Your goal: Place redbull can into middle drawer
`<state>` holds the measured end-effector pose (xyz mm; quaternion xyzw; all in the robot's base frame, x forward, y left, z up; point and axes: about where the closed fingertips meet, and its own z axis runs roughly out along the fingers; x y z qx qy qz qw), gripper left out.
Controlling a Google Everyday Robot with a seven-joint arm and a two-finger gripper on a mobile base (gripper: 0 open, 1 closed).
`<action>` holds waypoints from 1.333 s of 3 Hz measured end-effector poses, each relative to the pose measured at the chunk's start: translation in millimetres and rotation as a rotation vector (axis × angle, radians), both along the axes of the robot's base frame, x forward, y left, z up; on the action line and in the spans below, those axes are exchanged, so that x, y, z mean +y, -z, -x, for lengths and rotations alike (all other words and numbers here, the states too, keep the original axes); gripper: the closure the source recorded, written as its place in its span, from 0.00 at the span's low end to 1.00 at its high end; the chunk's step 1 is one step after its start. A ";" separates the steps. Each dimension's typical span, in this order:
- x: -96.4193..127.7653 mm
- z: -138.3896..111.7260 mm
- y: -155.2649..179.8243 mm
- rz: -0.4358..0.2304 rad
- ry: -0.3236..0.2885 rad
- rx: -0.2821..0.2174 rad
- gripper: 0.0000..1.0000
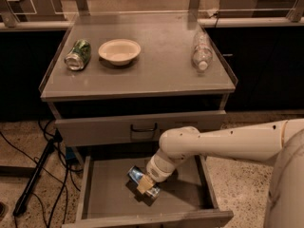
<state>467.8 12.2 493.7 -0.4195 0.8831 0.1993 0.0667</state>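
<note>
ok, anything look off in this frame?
Green can on the cabinet top is dented and lying on its side; the clear bottle lies flat too. The redbull can lies askew in the open middle drawer, with the tool at it. Bowl sits upright.
</note>
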 end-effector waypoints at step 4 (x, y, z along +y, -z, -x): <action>32.8 -4.6 82.1 -0.027 0.023 0.045 1.00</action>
